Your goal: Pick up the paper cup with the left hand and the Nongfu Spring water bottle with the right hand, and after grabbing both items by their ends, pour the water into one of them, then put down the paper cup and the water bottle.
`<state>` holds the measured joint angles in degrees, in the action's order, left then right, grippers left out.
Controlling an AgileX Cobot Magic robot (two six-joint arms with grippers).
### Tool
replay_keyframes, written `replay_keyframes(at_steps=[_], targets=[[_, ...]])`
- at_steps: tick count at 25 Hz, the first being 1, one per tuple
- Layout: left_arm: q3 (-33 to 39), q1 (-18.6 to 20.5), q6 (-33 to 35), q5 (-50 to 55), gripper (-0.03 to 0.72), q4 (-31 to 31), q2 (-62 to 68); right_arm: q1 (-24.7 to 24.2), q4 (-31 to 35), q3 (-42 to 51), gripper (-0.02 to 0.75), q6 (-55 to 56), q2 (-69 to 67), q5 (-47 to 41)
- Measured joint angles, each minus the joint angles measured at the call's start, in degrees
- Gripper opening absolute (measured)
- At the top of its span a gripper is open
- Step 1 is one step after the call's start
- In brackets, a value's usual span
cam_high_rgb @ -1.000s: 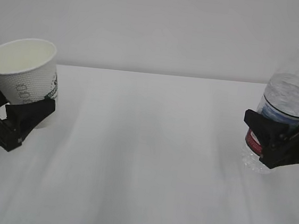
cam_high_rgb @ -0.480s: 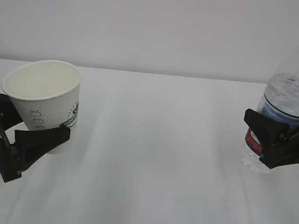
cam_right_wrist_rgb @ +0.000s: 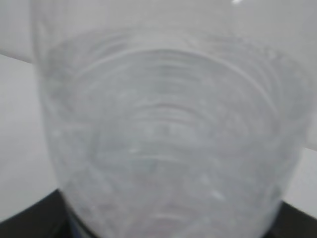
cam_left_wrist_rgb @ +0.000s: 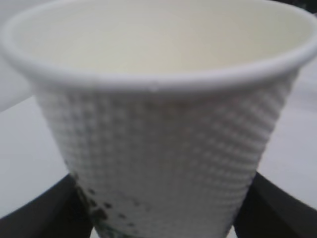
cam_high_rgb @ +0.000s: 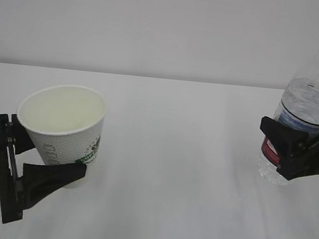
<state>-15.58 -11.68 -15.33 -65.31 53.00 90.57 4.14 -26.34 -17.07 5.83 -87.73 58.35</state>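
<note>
Jaws around paper cup (cam_high_rgb: 62, 122) base

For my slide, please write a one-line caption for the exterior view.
Left gripper holds a tilted paper cup; right gripper grips an uncapped water bottle upright, far apart.

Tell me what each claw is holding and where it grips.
Left claw holds the cup near its base. Right claw holds the bottle low on its body, at the label.

We see the left hand (cam_high_rgb: 44, 161) low at near left, fingers clamped; the right hand (cam_high_rgb: 296, 152) at far right, fingers likewise clamped, level.
</note>
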Motion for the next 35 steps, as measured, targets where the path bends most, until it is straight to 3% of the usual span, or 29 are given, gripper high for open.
replay_keyframes(at_steps=[16, 35], targets=[[-0.2, -7.0, -0.1, 0.0, 0.555, -0.8, 0.0, 0.0, -0.6, 0.0, 0.459, 0.0, 0.0, 0.4], [-16.6, -20.3, -0.1, 1.7, 0.555, -3.6, 12.5, 0.0, -0.7, 0.0, 0.459, 0.1, 0.0, 0.4]])
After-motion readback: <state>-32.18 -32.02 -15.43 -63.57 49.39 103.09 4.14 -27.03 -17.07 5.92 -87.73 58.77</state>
